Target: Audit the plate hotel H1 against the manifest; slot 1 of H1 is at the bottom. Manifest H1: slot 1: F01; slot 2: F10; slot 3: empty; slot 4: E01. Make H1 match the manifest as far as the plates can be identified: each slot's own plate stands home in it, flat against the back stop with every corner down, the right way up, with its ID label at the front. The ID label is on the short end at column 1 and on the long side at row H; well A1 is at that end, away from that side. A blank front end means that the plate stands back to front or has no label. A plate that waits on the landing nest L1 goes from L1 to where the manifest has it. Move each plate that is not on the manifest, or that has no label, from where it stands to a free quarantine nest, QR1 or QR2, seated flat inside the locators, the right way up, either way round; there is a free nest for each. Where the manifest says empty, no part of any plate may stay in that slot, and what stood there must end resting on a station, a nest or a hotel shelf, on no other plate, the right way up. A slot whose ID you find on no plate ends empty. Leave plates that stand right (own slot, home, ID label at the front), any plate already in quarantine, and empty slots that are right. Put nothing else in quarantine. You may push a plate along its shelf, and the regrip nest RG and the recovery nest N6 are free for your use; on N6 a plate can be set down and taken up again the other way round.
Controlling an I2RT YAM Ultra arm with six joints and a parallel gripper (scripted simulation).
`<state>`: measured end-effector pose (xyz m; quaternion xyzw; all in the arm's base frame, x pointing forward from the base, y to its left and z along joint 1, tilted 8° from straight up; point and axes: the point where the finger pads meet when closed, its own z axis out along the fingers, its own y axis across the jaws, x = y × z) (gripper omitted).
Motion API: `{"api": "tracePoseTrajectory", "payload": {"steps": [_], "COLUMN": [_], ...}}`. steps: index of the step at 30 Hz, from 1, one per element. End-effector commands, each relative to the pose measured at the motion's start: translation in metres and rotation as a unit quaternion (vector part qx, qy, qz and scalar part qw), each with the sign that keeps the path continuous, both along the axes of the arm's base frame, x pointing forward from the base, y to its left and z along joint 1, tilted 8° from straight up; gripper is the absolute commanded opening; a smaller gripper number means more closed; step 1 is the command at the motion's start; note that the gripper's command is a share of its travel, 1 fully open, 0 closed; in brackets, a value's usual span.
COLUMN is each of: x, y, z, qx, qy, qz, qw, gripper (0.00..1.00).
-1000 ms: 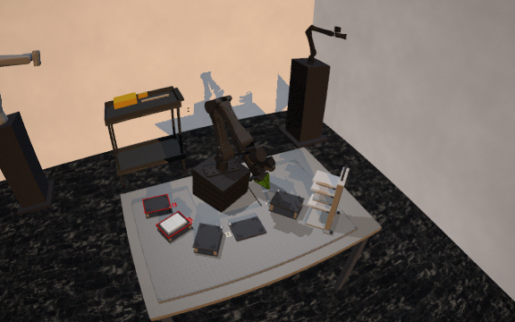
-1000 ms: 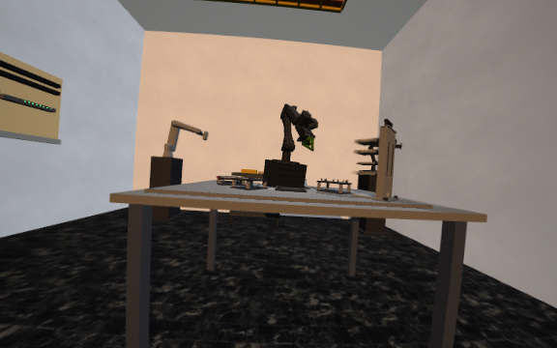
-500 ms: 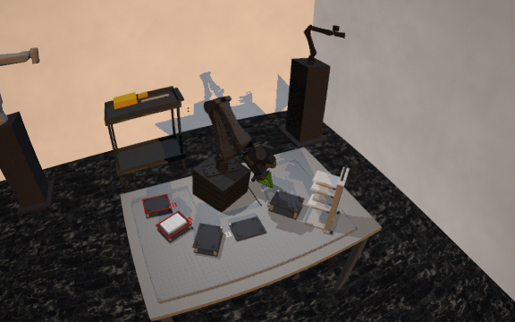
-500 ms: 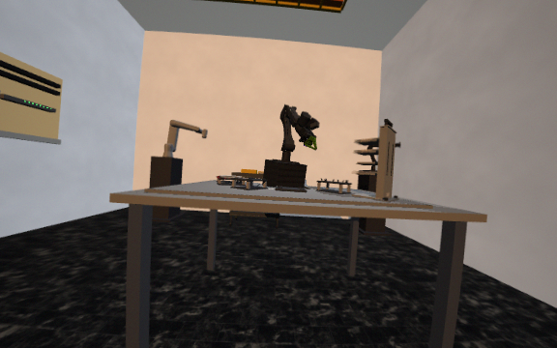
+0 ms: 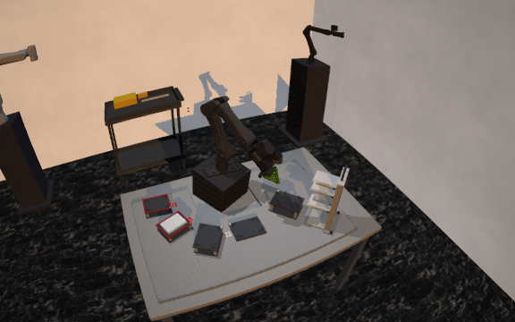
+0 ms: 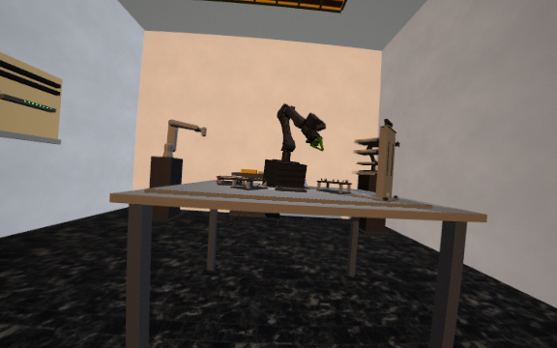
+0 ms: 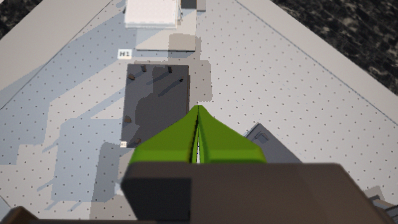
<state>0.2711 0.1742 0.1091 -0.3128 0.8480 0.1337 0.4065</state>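
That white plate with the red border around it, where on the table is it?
In the top view the white plate sits near the table's left end, in a red-framed nest just in front of another red-framed nest, left of a dark nest.
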Motion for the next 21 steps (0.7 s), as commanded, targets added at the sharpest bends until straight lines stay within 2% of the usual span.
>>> {"api": "tracePoseTrajectory", "payload": {"steps": [1, 21], "x": [0.004, -0.023], "y": [0.008, 0.063], "z": [0.011, 0.011], "qx": [0.012, 0.013], "qy": [-0.017, -0.016], "qz": [-0.014, -0.014], "qw": [1.000, 1.000], "gripper": [0.00, 0.00]}}
